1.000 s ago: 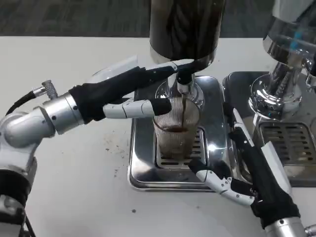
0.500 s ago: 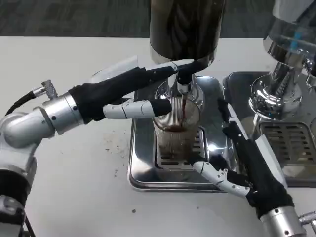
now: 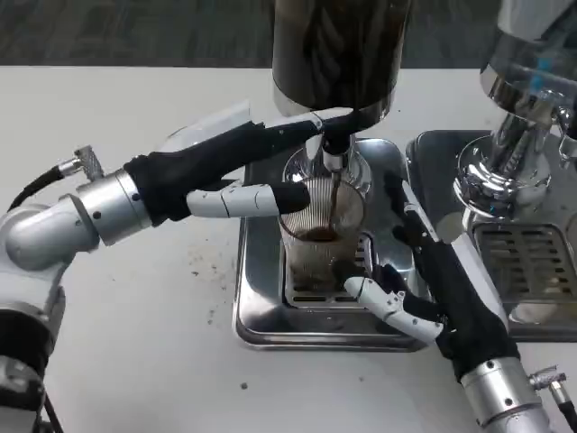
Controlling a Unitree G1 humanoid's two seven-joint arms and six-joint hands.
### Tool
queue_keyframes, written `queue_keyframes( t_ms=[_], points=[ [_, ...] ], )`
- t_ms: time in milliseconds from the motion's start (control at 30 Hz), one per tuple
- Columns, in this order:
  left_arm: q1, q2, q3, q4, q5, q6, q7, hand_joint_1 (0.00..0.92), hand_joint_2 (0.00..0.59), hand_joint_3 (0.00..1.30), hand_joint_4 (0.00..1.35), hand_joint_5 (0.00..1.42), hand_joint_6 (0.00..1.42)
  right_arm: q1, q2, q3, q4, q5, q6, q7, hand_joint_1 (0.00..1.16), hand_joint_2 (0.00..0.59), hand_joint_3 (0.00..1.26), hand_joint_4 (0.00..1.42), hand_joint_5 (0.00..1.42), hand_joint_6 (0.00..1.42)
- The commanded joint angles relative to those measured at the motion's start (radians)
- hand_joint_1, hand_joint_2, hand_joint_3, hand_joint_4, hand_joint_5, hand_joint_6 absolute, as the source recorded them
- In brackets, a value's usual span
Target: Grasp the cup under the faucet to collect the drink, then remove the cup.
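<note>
Cup (image 3: 320, 242) standing upright at 10 o'clock from released right hand (image 3: 431, 287); left hand (image 3: 236, 167) is pressing faucet lever (image 3: 335, 123).

The dispenser tank (image 3: 341, 50) is running off the top edge, so its upper part is not showing. The second machine (image 3: 527, 81) on the right is being cut by the top and right edges. The right hand (image 3: 433, 289) is covering the near right part of the drip tray (image 3: 261, 298). The left hand (image 3: 234, 167) is hiding the cup's (image 3: 320, 239) far left rim.
</note>
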Motion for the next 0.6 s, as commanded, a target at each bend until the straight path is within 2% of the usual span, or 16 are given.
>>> queue_keyframes(
  t_ms=[33, 600],
  points=[
    [0.029, 0.021, -0.023, 0.014, 0.047, 0.013, -0.023, 0.000, 0.042, 0.15, 0.03, 0.03, 0.00, -0.029, 0.007, -0.009, 0.033, 0.019, -0.009, 0.009, 0.59, 0.230, 0.00, 0.00, 0.00, 0.07],
    [0.042, 0.037, -0.019, -0.005, 0.042, 0.018, -0.022, 0.000, 0.039, 0.15, 0.03, 0.03, 0.00, -0.092, 0.015, -0.006, 0.099, 0.031, -0.018, 0.023, 0.58, 0.227, 0.00, 0.00, 0.00, 0.07]
  ],
)
